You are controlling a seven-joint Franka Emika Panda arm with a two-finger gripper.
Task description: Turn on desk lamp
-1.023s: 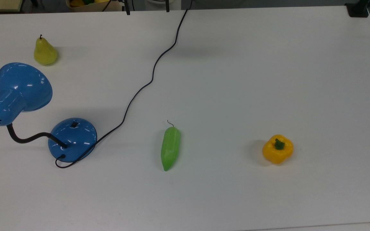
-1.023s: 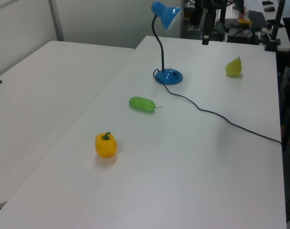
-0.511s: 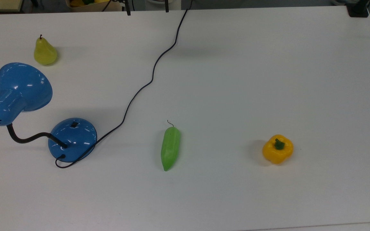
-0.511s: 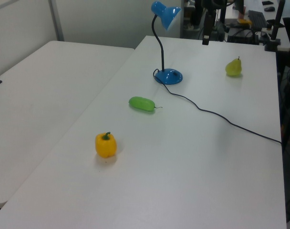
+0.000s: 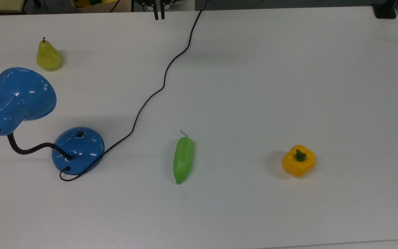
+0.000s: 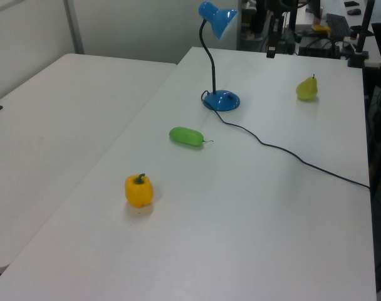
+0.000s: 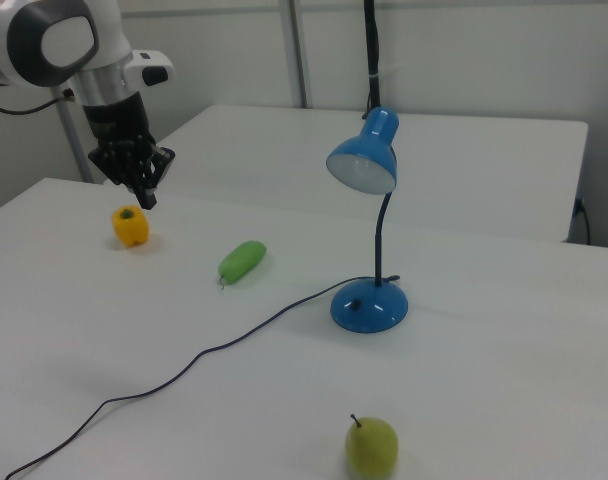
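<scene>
On the top view's far left I've got the lamp (image 5: pixel 21 100), its base (image 5: pixel 78 150) sitting on the table (image 5: pixel 254 86) and the shade hanging just below the pear (image 5: pixel 48 55). Its cord (image 5: pixel 161 86) snakes up to the far edge. Further right, pod (image 5: pixel 183 159), then pepper (image 5: pixel 299 160). My gripper (image 5: pixel 159 14) hangs at the top edge, well clear of the lamp, fingers nearly together, holding nothing.
</scene>
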